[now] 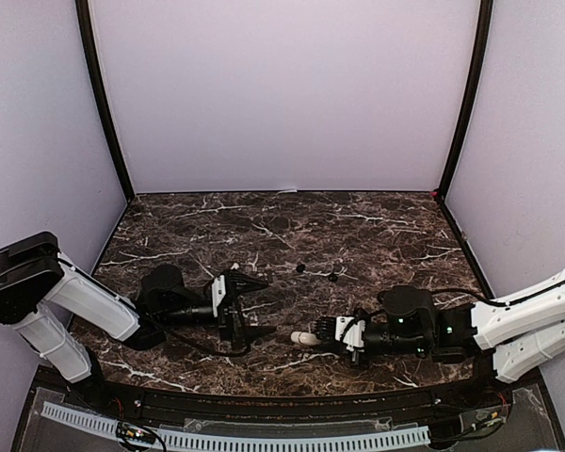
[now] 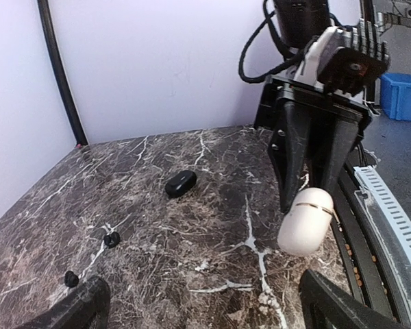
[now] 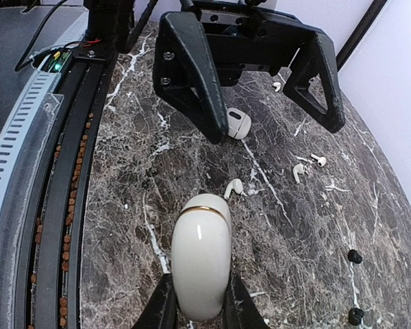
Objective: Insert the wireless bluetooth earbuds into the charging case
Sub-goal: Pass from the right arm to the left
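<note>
My right gripper is shut on a white pebble-shaped charging case with a gold seam, lid closed, held well above the marble. The same case shows in the top view, pointing toward my left gripper. That gripper stands open and empty, facing it. A white earbud lies just beyond the case, and two more white earbuds lie further right. Two black earbuds rest on the table further back, right of the left gripper's fingers.
A black case lies further back on the marble table. A second white rounded case sits partly behind a left finger. Purple walls enclose the table on three sides. A cable track runs along the near edge.
</note>
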`<state>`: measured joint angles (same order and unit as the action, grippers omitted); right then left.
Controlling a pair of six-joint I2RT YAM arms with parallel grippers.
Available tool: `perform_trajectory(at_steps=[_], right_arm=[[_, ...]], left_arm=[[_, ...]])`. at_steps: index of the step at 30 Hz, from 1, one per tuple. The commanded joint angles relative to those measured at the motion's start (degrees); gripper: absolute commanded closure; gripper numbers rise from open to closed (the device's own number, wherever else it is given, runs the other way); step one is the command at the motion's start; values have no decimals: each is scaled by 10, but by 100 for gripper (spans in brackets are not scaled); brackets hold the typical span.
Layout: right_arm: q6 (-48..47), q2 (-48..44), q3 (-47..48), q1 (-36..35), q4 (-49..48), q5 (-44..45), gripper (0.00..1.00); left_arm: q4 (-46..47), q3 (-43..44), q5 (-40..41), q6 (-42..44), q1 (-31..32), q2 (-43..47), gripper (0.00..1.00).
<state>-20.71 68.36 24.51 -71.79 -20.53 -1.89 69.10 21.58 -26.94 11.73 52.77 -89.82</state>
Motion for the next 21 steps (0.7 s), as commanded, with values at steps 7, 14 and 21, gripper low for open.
perform_trajectory(at_steps=[7,14,21], right_arm=[[34,14,31,4,-32,-9,85],[36,48,53,4,-44,-20,85],[32,80,77,4,-61,-31,85]], left_arm=[[20,-17,-102,50,-15,15,4],[1,-6,-134,84,-15,-4,23],[-69,26,-129,90,-14,-12,31]])
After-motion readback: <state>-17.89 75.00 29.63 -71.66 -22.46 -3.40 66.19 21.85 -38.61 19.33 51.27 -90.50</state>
